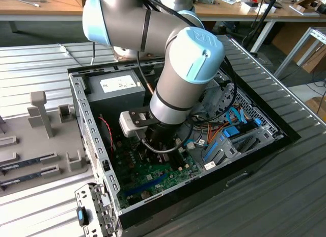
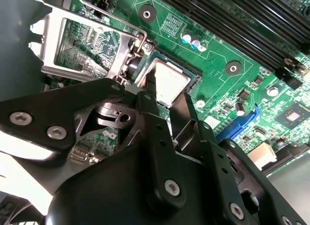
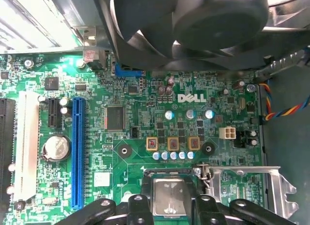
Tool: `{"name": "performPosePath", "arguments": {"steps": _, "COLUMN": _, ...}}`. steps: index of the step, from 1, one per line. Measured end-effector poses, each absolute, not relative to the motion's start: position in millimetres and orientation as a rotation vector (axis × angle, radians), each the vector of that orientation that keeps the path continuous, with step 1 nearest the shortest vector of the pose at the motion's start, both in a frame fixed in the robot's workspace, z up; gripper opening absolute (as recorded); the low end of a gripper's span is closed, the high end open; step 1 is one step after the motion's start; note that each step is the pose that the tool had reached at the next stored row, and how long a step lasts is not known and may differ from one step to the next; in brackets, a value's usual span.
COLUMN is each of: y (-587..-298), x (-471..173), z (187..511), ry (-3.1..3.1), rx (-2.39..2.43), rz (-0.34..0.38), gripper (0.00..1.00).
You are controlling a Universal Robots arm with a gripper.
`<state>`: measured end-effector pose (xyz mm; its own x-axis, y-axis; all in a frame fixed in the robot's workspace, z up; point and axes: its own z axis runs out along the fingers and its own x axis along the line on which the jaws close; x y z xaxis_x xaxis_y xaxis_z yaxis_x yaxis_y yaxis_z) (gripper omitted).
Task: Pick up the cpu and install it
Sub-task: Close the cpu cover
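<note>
Gripper (image 2: 167, 92) (image 3: 172, 208) fingers (image 2: 151, 97) closed in against opposite edges of the cpu (image 2: 169, 80) (image 3: 172, 193), pinching it. The cpu lies flat, silvery top up, in the socket on the green motherboard (image 3: 145, 113) (image 2: 213, 55) in both wrist views. Metal load plate (image 3: 252, 188) (image 2: 87, 46) swung open, just beside the socket (its lever wire is up too). Row of three square gold-rimmed parts (image 3: 173, 143) near the socket. Further out, long blue slot (image 3: 77, 152) with coin battery (image 3: 55, 148) just beside it. In the exterior view the arm (image 1: 183, 79) reaches down into the open computer case (image 1: 81, 112). Grey power supply (image 1: 114, 86) sits in the case's far corner, memory sticks (image 1: 25, 163) outside on the exterior view's left.
</note>
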<state>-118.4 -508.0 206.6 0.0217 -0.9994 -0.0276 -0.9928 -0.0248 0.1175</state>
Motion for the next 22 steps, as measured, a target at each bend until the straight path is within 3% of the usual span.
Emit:
{"name": "performPosePath", "arguments": {"steps": 5, "y": -506, "x": -116, "z": 209, "ry": -2.152, "rx": 2.201, "rz": -0.167, "gripper": 0.39}}
{"name": "performPosePath", "arguments": {"steps": 10, "y": -500, "x": -115, "z": 209, "ry": -2.111, "rx": 2.147, "rz": -0.059, "gripper": 0.39}}
{"name": "performPosePath", "arguments": {"steps": 22, "y": -495, "x": -113, "z": 210, "ry": -2.115, "rx": 2.153, "rz": -0.073, "gripper": 0.39}}
